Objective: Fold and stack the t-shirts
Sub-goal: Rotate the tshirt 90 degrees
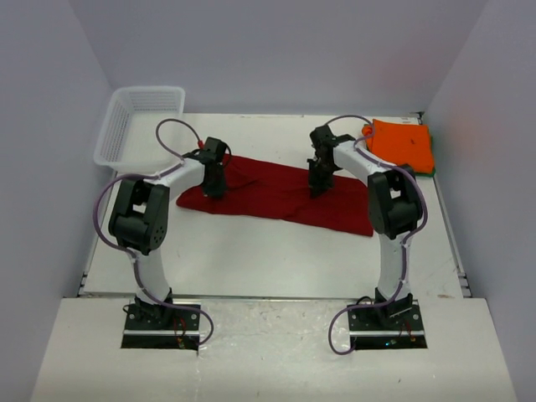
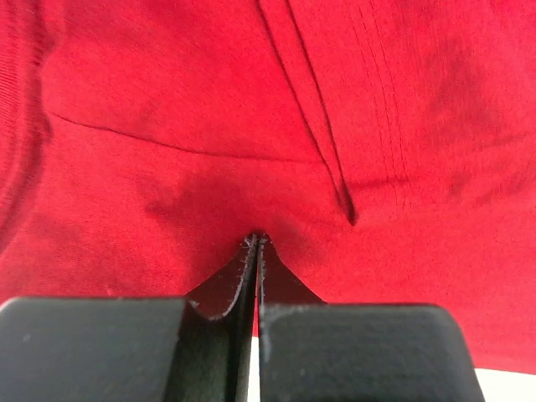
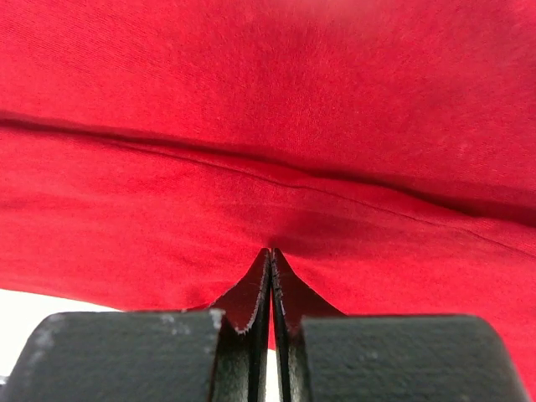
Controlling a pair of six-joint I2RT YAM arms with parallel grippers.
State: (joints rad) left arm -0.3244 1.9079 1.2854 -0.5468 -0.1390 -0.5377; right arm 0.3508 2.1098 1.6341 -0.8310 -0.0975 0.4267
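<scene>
The dark red t-shirt (image 1: 276, 194) lies spread in a long band across the middle of the table. It fills the left wrist view (image 2: 209, 109) and the right wrist view (image 3: 276, 92). My left gripper (image 1: 216, 191) is down on its left part, jaws shut with the tips (image 2: 256, 239) pinching a pucker of the red cloth. My right gripper (image 1: 317, 188) is down on its middle right, also shut, tips (image 3: 270, 251) nipping the cloth below a fold line. The bright orange t-shirt (image 1: 402, 144) lies folded at the far right, with a green edge (image 1: 430, 171) showing beneath it.
A white plastic mesh basket (image 1: 138, 117) stands at the far left corner. White walls close in the table on the left, back and right. The table's bare white top (image 1: 268, 255) runs between the red shirt and the arm bases.
</scene>
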